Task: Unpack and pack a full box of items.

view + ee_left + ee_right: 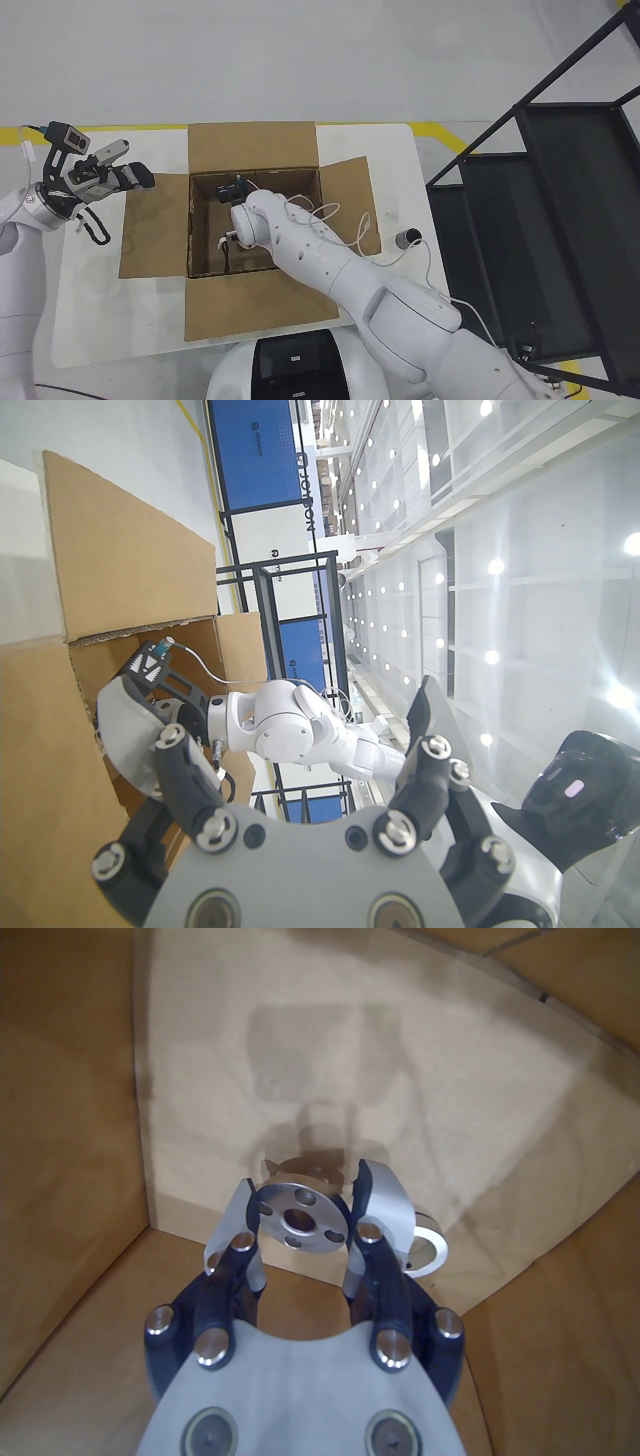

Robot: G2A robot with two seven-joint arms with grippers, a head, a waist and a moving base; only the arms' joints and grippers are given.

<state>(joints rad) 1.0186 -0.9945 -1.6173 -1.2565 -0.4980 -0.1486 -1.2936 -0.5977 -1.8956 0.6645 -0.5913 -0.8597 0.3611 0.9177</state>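
Cardboard box [253,147] holds a holed steel flange [300,1220] pinched by the right gripper [306,1189], beside what looks like a smooth ring [429,1248]; the left gripper [125,163] gapes wide.

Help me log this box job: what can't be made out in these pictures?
Top view: the right arm covers most of the inside of the box, so its contents are hidden.
Right wrist view: the ring sits partly behind the right gripper.
Same view: whether that gripper clamps the metal disc is unclear.
Top view: the small dark thing on the table beside the box is too small to name.
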